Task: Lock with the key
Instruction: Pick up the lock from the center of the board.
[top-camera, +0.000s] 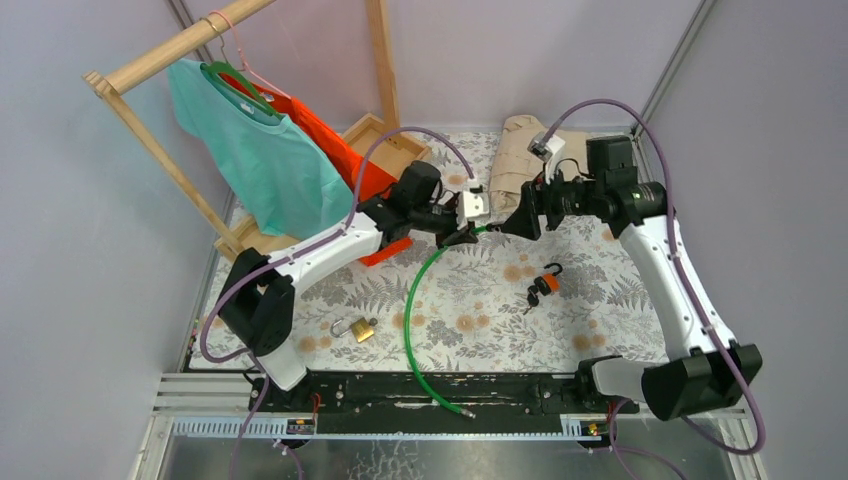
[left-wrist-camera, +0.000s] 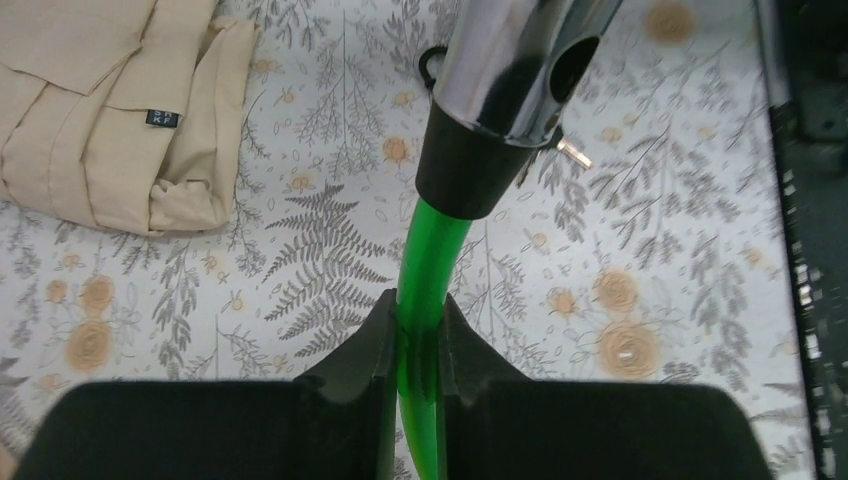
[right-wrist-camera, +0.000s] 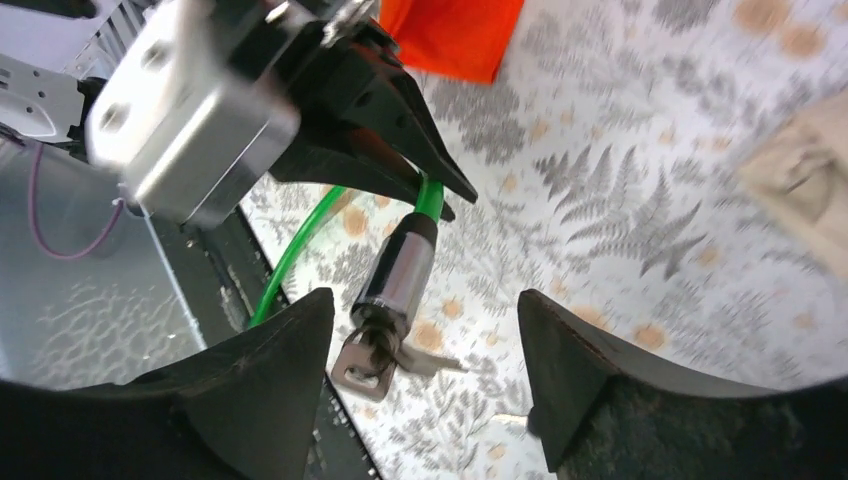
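Left gripper (left-wrist-camera: 418, 322) pinches the green cable (left-wrist-camera: 435, 235) just beside the lock head (left-wrist-camera: 510, 60); right gripper (right-wrist-camera: 425, 305) spread, near the key (right-wrist-camera: 362, 365)

Green cable (left-wrist-camera: 432, 250), shiny silver lock barrel (left-wrist-camera: 520, 60), silver key (right-wrist-camera: 362, 364). White tablecloth (top-camera: 600, 290), grey ferns, tan flowers. Beige cloth (left-wrist-camera: 100, 110), teal shirt (top-camera: 260, 160), orange shirt (top-camera: 345, 160), brass padlock (top-camera: 362, 329).

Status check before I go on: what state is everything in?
Left gripper: shut on the cable, just under the barrel.
Right gripper: open, jaws either side of the key.
Key: in the barrel's end, unheld.
Barrel: raised, side hole empty.
Cable: far end loose at the table's near edge.
Padlock: lying flat; shackle unclear.
Shirts: hanging on the rack.
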